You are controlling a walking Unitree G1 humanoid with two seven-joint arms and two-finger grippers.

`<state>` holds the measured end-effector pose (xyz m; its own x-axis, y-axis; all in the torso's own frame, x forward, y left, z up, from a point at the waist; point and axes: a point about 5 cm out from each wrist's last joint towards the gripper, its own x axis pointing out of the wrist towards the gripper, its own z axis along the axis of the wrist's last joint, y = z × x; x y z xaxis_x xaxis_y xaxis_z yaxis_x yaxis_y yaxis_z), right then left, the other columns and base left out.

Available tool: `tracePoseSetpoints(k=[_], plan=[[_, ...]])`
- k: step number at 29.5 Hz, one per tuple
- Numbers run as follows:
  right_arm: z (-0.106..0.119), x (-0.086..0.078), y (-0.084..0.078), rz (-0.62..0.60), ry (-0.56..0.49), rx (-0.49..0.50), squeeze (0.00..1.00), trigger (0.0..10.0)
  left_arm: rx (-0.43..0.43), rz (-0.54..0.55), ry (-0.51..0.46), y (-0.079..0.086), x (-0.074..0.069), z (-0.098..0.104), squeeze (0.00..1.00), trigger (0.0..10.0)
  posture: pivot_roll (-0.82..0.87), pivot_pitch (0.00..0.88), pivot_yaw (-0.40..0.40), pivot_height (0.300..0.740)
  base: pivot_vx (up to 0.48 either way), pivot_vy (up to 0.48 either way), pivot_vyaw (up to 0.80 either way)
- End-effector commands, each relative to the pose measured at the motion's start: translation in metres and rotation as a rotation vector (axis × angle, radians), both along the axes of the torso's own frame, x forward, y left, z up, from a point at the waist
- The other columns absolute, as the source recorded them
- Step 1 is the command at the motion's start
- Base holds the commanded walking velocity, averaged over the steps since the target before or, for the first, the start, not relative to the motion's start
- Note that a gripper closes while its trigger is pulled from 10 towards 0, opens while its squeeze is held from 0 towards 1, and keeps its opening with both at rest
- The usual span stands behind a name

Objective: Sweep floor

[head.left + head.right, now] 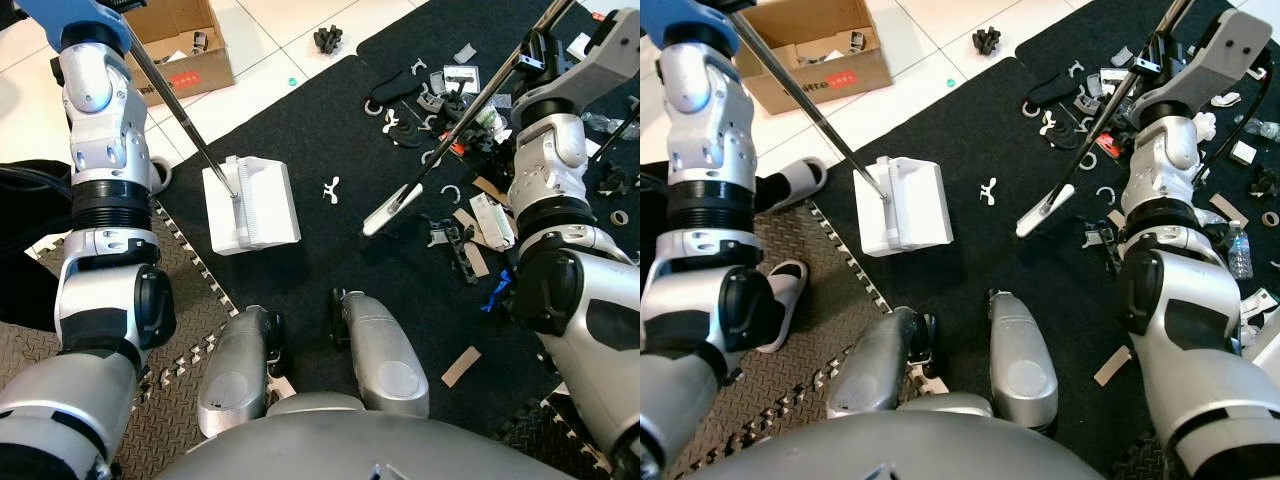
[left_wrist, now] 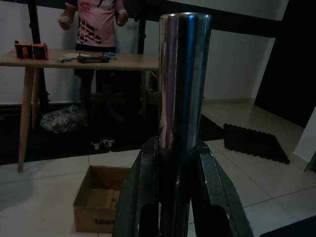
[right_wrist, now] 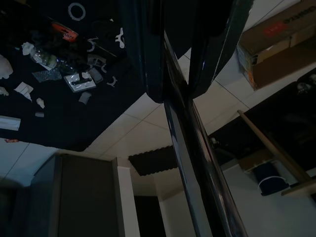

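A white dustpan (image 1: pixel 250 205) rests on the black mat (image 1: pixel 320 130), its long metal handle (image 1: pixel 170 100) slanting up to my left arm. In the left wrist view my left gripper (image 2: pixel 180 150) is shut on that handle (image 2: pixel 183 74). A white broom head (image 1: pixel 390 208) sits on the mat to the dustpan's right, and its dark pole (image 1: pixel 470 110) rises to my right gripper (image 1: pixel 532 50). The right wrist view shows that gripper (image 3: pixel 177 94) shut on the pole (image 3: pixel 197 163). A small white scrap (image 1: pixel 332 189) lies between dustpan and broom head.
Several plastic clips, cardboard bits and scraps (image 1: pixel 450 90) litter the mat on the right. A cardboard box (image 1: pixel 185 50) stands on the tiles at the back left. Two slippers (image 1: pixel 790 185) are on a person's feet by the ridged mat. A person (image 2: pixel 96 29) stands behind a wooden table (image 2: pixel 49 59).
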<state>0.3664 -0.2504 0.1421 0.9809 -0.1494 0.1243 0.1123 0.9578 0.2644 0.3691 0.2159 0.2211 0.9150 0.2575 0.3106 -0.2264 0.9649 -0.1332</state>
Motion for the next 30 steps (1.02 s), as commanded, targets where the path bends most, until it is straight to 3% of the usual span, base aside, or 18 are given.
tracePoseSetpoints(k=[1,17,30], plan=[[0.0020,0.0006,0.0011,0.003,-0.008,-0.024,0.00,10.0,-0.002,0.009,-0.026,0.0007,0.0000,0.0072,0.00,10.0,-0.04,0.066,-0.010,0.740,0.000,0.000,0.00],[0.0035,0.0023,0.0022,0.010,-0.005,-0.011,0.00,10.0,-0.011,0.002,-0.021,-0.0022,0.0004,0.0065,0.00,10.0,-0.04,0.058,-0.013,0.740,0.000,0.000,0.00],[0.0044,0.0031,0.0025,0.017,-0.004,-0.012,0.00,10.0,-0.005,-0.001,-0.019,-0.0040,0.0010,0.0063,0.00,10.0,-0.04,0.046,-0.016,0.740,0.000,0.000,-0.77]])
